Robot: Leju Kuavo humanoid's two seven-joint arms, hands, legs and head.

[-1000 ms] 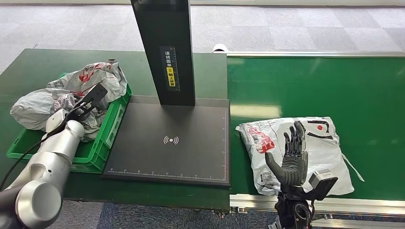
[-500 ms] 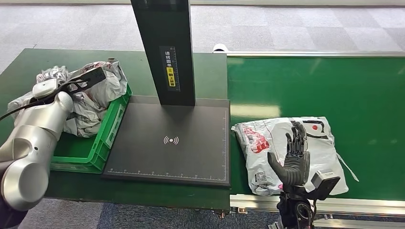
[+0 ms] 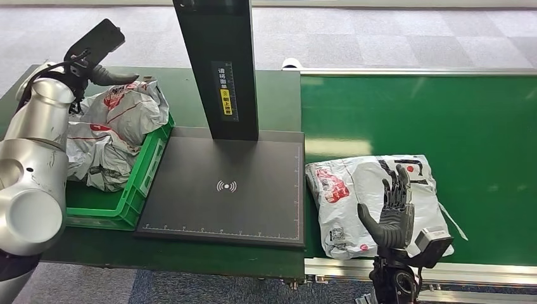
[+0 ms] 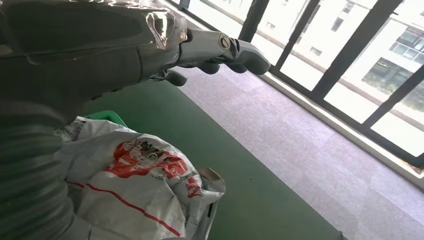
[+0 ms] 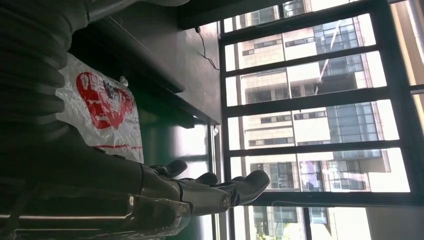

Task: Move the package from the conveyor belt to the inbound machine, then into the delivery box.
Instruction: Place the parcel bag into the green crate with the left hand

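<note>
A: Nearest us, the right hand (image 3: 394,212) is up, fingers spread, gripping nothing. The package (image 3: 367,196), a wrinkled white poly mailer with red print, lies flat on the conveyor belt (image 3: 418,120) just behind it.

B: The risk?

A: Slick, floppy film. A shallow grip could let it slide or sag onto the inbound machine (image 3: 221,187) edge, left of the hand.

B: And farther off?

A: The left hand (image 3: 95,54) hangs open, holding nothing, above the green delivery box (image 3: 136,183) with its bags.

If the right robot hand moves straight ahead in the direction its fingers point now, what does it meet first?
Probably nothing soon. The right robot hand is open, fingers pointing up and away over the white plastic package with red print on the green conveyor belt. The right wrist view suggests free space ahead, though depth is unclear.
</note>
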